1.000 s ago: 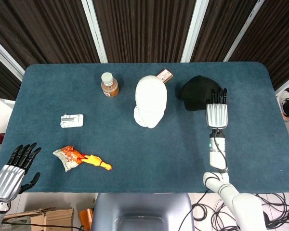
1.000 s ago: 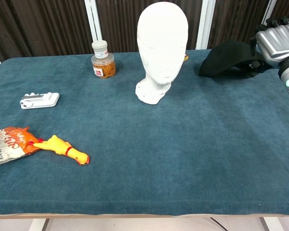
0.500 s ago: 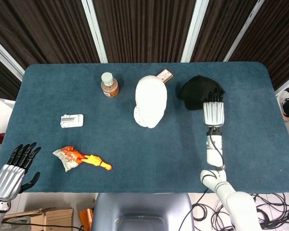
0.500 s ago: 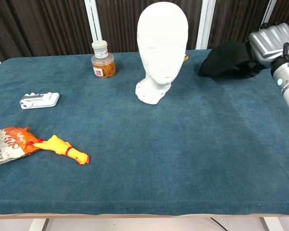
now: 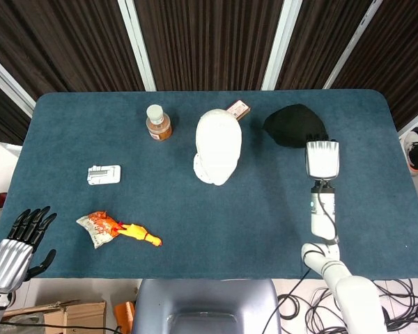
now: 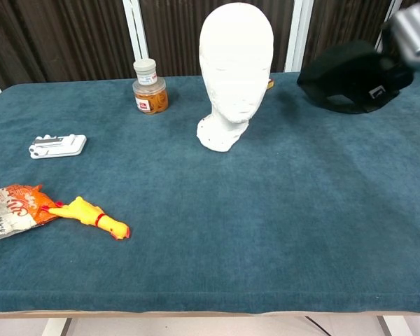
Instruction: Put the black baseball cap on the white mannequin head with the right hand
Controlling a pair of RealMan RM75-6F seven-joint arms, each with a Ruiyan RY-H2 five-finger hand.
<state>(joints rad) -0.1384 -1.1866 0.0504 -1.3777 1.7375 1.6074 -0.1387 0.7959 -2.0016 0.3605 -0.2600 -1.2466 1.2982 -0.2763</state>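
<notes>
the right robot hand (image 5: 322,157) grips the black baseball cap (image 5: 295,125) lifted off the table (image 5: 265,209) near its far right edge, right of the white mannequin head (image 5: 218,146), open cloth between them. the left robot hand (image 5: 14,247) hangs released, fingers spread, off the near left corner.

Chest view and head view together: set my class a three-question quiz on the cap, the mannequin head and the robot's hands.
1. True or false: the black cap is lifted off the table.
2. Which hand holds it: A left, B right?
3. Fill in: the white mannequin head wears ___ on top.

Key: 1 true, the chest view shows it tilted clear of the cloth. 2 B; the left hand hangs empty off the near corner. 3 nothing.
</notes>
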